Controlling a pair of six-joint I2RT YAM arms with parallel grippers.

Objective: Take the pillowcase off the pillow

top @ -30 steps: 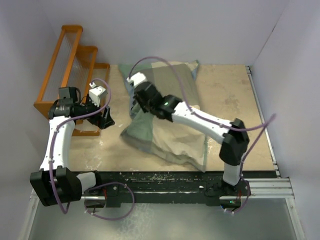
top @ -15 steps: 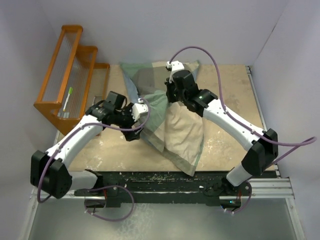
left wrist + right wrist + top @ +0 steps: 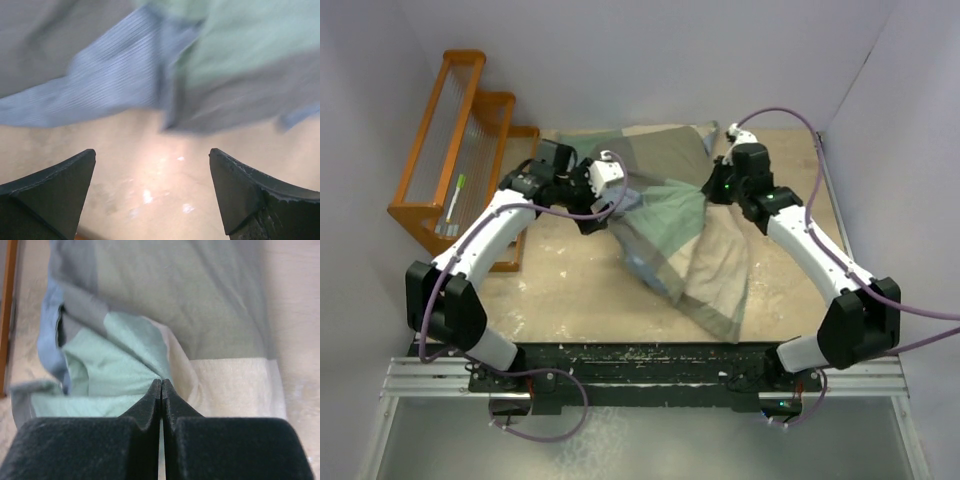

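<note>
Looking at the top view, you have the pillowcase [image 3: 692, 262] lying on the table [image 3: 560, 290] between the two arms. Its long axis runs from the far wall down toward the near edge, slanting to the right as it nears you. The pillow itself does not show; the plumper far end suggests it sits inside there. Your right gripper [image 3: 161, 386] has its fingers pressed together on a fold of green cloth at the right side, lifting it into a ridge. Your left gripper [image 3: 152, 152] is spread wide with only bare table between its fingers. The blue-grey and green edge lies just ahead of its tips, untouched. That left edge is nearer the left arm, so advance it straight forward before you close.
</note>
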